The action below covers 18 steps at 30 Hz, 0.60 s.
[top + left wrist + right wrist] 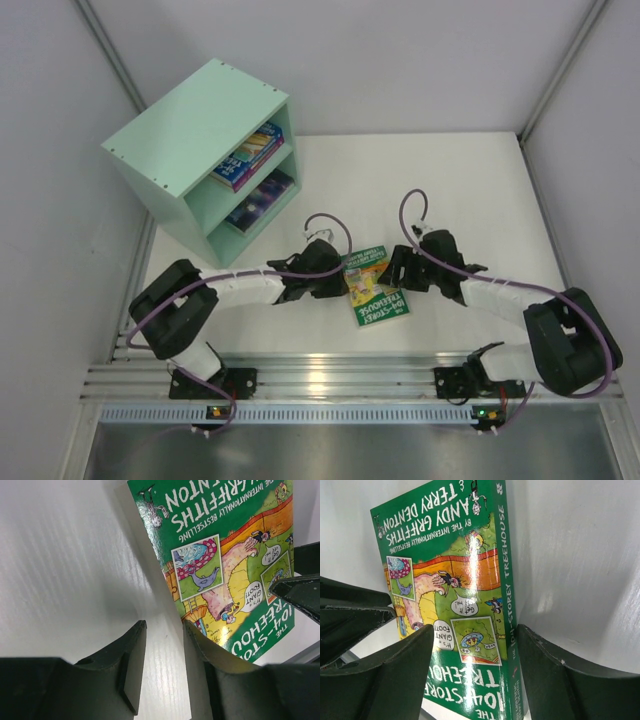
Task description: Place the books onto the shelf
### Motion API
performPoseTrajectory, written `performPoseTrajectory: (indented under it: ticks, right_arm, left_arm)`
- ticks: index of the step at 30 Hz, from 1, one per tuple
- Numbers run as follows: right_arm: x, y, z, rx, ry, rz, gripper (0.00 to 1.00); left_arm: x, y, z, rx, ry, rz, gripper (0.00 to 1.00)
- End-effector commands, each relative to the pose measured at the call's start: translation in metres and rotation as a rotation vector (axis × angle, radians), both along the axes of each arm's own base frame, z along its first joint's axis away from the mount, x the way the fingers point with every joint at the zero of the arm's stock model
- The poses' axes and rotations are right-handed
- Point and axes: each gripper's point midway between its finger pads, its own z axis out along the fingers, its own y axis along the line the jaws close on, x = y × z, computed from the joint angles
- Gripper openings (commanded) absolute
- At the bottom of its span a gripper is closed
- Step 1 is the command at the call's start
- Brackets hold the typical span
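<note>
The mint-green shelf (180, 130) stands at the far left of the table. Two books (250, 155) lie stacked in its upper compartment and a dark purple one (260, 198) in the lower. A green book with a yellow picture (375, 295) (225, 555) (455, 570) lies on the table between my arms. My left gripper (335, 283) (164, 625) is open at the book's left edge, with that edge between its fingers. My right gripper (398, 272) (475, 630) is open wide and straddles the book's right edge, a small gap showing at the spine.
The white table (450, 190) is closed in by grey walls on three sides. A ribbed metal rail (330, 375) carrying both arm bases runs along the near edge. Purple cables loop above each wrist. Both right fingers show in the left wrist view.
</note>
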Motion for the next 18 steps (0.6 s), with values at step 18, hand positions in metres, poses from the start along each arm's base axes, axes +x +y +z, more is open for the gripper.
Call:
performPoseTrajectory:
  ticks: [18]
  right_arm:
    - [-0.007, 0.006, -0.012, 0.009, 0.012, 0.012, 0.47]
  left_arm:
    - [0.009, -0.012, 0.02, -0.055, -0.018, 0.028, 0.51]
